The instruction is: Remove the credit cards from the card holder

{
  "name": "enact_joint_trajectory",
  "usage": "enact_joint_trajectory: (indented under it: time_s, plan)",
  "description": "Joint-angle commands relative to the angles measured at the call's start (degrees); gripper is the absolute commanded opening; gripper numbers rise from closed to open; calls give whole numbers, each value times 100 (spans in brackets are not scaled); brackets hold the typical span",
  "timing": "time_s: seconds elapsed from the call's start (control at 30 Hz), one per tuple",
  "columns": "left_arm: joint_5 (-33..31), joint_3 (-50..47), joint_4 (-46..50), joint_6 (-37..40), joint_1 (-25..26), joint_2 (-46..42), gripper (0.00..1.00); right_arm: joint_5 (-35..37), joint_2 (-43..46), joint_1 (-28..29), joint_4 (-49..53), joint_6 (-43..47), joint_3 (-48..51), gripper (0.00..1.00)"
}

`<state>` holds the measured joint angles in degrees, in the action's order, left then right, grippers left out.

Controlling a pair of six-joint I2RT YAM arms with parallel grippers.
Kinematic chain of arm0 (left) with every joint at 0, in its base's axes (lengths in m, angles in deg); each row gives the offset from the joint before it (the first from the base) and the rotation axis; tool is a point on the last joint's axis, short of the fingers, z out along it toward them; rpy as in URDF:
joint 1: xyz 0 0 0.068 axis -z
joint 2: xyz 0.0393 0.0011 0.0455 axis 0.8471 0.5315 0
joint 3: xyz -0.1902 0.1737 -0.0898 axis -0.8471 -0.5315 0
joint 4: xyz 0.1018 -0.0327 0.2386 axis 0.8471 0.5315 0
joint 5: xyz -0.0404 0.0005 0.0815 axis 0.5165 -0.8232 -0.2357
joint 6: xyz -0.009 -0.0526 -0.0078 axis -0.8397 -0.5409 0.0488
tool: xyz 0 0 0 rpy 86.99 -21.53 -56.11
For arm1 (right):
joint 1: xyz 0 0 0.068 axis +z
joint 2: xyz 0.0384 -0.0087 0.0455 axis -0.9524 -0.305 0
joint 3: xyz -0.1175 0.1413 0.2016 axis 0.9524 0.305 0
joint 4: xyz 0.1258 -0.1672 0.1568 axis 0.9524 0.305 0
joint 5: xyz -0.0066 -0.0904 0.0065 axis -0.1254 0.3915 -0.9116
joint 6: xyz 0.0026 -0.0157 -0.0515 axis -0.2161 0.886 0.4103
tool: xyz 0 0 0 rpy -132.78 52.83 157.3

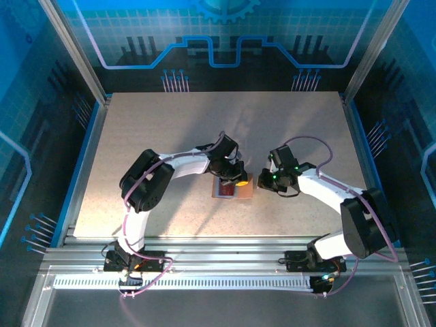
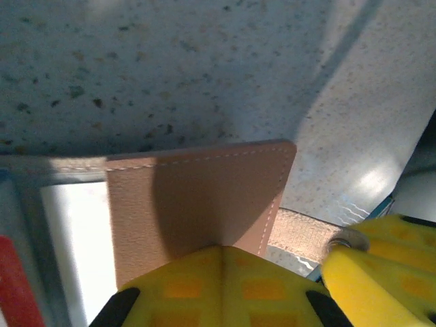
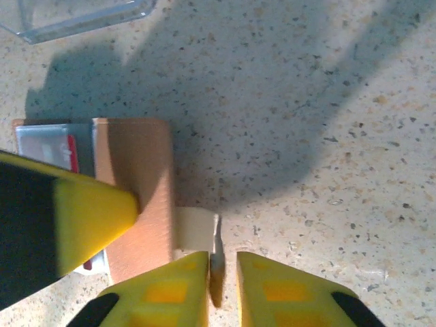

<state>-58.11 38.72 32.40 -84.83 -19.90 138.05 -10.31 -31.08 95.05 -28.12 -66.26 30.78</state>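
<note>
The tan card holder [image 1: 241, 193] lies open mid-table, grey pockets [image 3: 44, 142] up. A red credit card [image 1: 224, 186] sits in a pocket; its red edge [image 3: 72, 154] peeks out, and red [image 2: 13, 286] shows at the left wrist view's lower left. My left gripper [image 1: 236, 178] is shut, its joined tips [image 2: 221, 262] pressing on the holder's tan flap [image 2: 197, 197]; one of its fingers [image 3: 88, 214] rests on the flap [image 3: 139, 170]. My right gripper [image 3: 222, 272] stands slightly open around the upright end of the closing tab [image 3: 197, 228], with a gap on the right side.
A clear plastic tray [image 3: 82, 17] lies beyond the holder. The right gripper's yellow finger [image 2: 381, 272] sits close beside the tab [image 2: 303, 235]. Blue rails [image 1: 85, 146] border the speckled table, with bare surface all around the holder.
</note>
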Motion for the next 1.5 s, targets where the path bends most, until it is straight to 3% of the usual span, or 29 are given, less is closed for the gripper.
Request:
enact_joint_trajectory:
  time_s: [0.0, 0.27, 0.7, 1.03, 1.47]
  plan:
    - [172, 123, 54, -85, 18, 176, 2, -172, 282, -66, 396, 29, -316, 22]
    - [181, 165, 137, -56, 17, 266, 2, -912, 471, -15, 315, -370, -526, 31]
    - [117, 97, -97, -284, -224, -274, 4, -1606, -518, 197, -376, -520, -373, 20]
    - [0, -312, 261, -25, -568, -854, 4, -1685, -976, 338, -445, -486, -529, 19]
    - [-266, -679, 1326, 698, -577, -1061, 4, -1581, -1590, 382, 121, 151, -1326, 19]
